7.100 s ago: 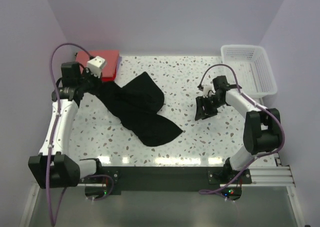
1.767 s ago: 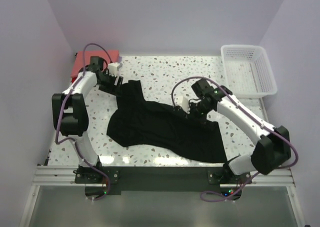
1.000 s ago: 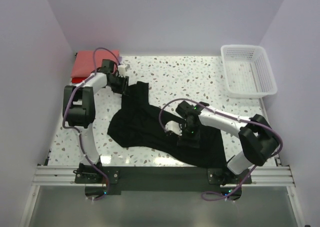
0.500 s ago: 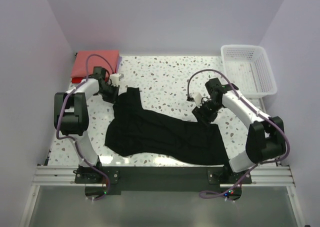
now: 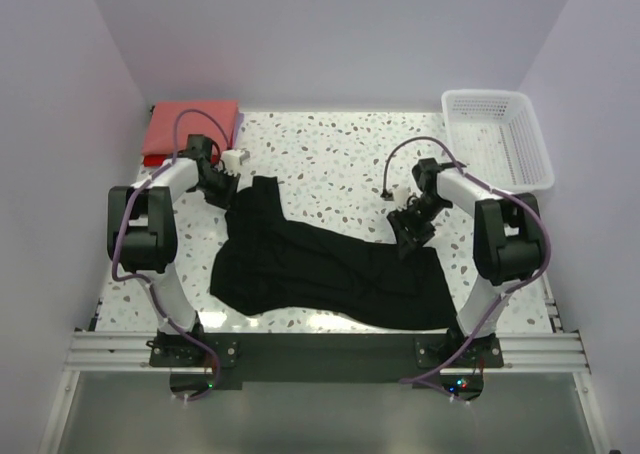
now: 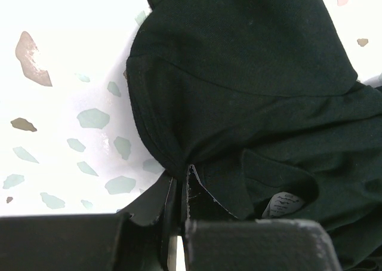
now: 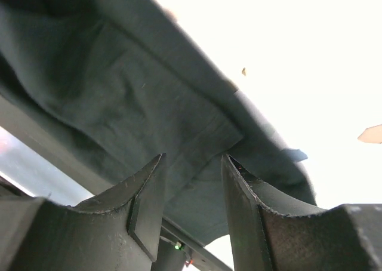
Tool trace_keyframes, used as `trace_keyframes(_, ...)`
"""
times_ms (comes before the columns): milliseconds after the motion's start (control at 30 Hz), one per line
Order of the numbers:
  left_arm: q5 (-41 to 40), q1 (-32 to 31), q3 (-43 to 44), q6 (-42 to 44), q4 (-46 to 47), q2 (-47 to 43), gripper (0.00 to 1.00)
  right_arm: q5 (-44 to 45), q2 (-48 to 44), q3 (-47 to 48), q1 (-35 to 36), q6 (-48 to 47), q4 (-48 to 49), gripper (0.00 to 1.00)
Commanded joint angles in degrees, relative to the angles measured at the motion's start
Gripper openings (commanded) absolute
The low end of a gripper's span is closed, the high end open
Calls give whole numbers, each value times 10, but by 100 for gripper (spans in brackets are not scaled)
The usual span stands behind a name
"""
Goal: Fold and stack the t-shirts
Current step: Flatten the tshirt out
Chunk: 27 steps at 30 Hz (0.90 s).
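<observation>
A black t-shirt lies spread lengthwise across the front half of the speckled table. My left gripper is at its far left corner, and in the left wrist view the gripper is shut on a pinch of the black cloth, near the white neck label. My right gripper sits at the shirt's upper right edge. In the right wrist view this gripper stands open, with a hem of the black cloth between its fingers. Folded coral-red t-shirts lie at the back left corner.
A white lattice basket stands at the back right corner against the wall. Walls close in the table on the left, back and right. Bare speckled tabletop shows between the shirt and the back wall.
The left gripper has closed on the shirt's corner. The right gripper is now at the shirt's upper right edge and its jaws have narrowed. The shirt now lies stretched out wider.
</observation>
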Motion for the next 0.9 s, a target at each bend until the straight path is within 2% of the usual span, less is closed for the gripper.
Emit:
trace_keyframes(0, 1, 0, 0, 15, -7, -32, 0, -1, 24, 30, -3, 32, 25, 45)
trace_keyframes(433, 1, 0, 15, 21, -13, -24, 0, 64, 60, 48, -12, 31, 43, 48)
trace_keyframes(733, 6, 0, 20, 20, -15, -8, 0, -35, 74, 75, -11, 36, 37, 49)
trace_keyframes(867, 8, 0, 22, 22, -17, -4, 0, -59, 73, 79, -10, 29, 33, 45)
